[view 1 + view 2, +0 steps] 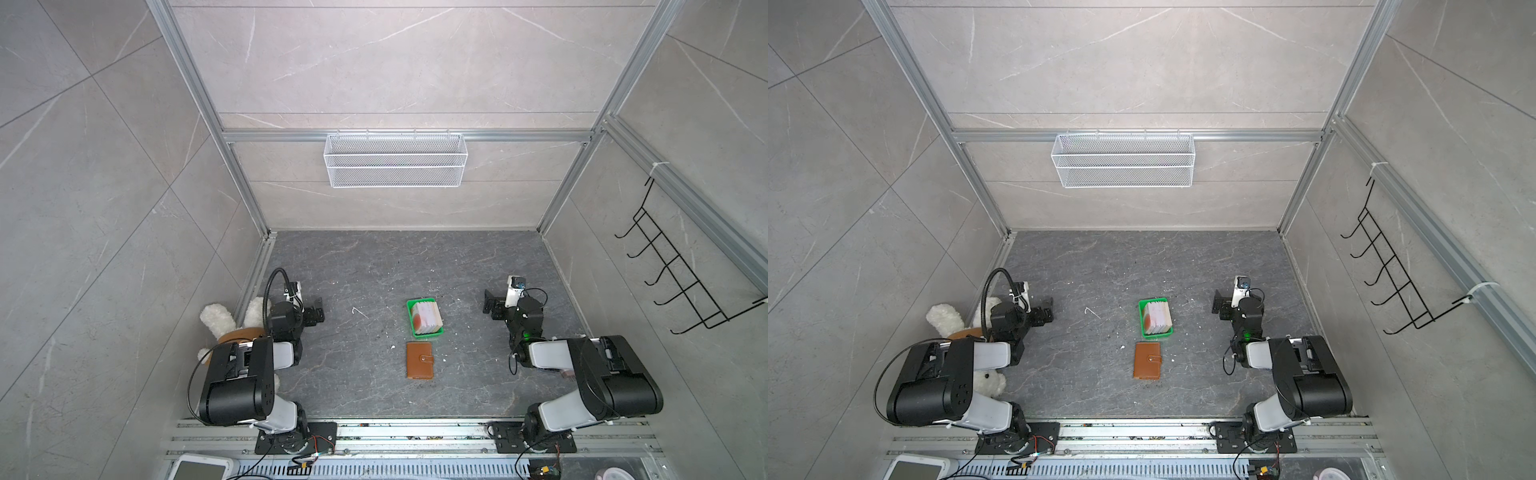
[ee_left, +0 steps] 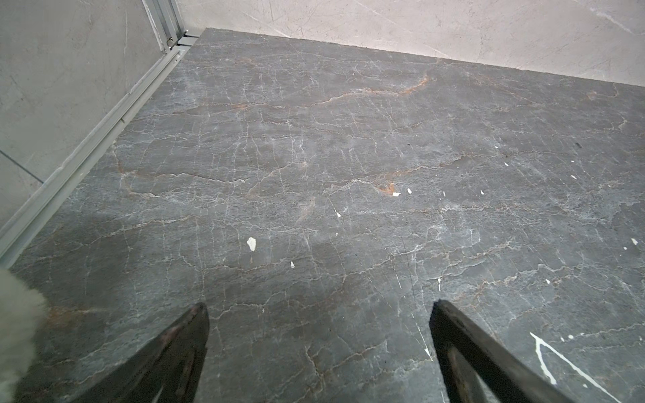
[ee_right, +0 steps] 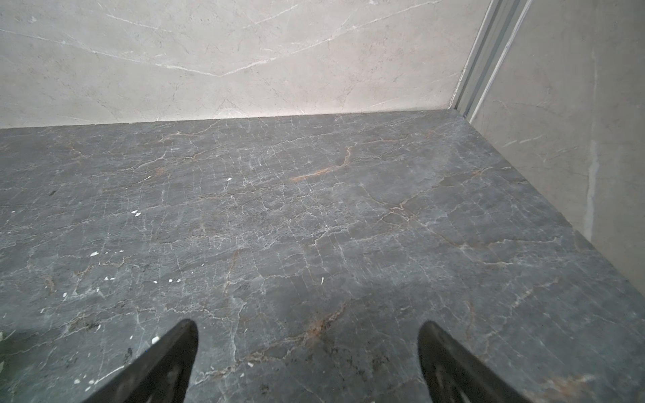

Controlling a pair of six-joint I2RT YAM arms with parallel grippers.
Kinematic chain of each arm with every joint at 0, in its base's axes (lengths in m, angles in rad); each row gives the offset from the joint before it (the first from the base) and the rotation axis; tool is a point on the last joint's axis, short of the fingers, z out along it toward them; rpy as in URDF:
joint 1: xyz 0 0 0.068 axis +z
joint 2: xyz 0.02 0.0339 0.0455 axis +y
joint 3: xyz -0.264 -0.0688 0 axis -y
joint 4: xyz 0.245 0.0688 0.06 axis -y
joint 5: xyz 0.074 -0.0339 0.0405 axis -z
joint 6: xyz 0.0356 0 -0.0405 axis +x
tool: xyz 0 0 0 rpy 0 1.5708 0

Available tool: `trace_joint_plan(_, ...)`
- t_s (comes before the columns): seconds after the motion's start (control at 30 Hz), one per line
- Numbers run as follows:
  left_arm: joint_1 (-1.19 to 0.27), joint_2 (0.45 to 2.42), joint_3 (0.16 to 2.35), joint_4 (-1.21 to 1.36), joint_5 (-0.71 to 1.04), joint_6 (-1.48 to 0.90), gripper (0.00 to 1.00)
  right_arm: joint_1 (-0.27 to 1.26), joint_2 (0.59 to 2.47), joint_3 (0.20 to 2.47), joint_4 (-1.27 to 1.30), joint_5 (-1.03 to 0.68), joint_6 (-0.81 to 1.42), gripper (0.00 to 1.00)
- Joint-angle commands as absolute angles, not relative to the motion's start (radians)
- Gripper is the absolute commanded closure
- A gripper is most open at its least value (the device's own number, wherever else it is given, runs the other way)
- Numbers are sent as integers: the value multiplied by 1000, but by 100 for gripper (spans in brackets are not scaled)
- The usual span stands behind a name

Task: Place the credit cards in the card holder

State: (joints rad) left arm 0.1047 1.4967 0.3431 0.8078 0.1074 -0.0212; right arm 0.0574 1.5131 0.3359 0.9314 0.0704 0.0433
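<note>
The credit cards (image 1: 427, 318) (image 1: 1158, 318) stand as a pale pink stack with a red-orange circle inside a small green tray (image 1: 420, 300) (image 1: 1152, 299) at mid-table. Just in front of the tray lies the card holder (image 1: 420, 360) (image 1: 1147, 360), a tan-brown leather wallet, closed with its snap tab fastened. My left gripper (image 1: 316, 311) (image 1: 1045, 311) (image 2: 319, 307) hovers open far to the left of both. My right gripper (image 1: 490, 305) (image 1: 1221, 306) (image 3: 307, 326) is open far to their right. Neither wrist view shows anything but bare dark stone between the fingers.
A white plush toy (image 1: 216, 318) lies against the left wall behind the left arm. A white wire basket (image 1: 395, 160) hangs on the back wall and a black hook rack (image 1: 681, 282) on the right wall. Walls close in three sides.
</note>
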Motion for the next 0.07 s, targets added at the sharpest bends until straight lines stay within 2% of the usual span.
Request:
trace_joint_plan(0.0, 101, 1498, 367, 833, 104, -4, 0, 56, 1519, 351, 914, 62, 27, 0)
trace_joint_plan(0.03, 101, 1498, 367, 833, 103, -4, 0, 55, 1519, 350, 914, 61, 28, 0)
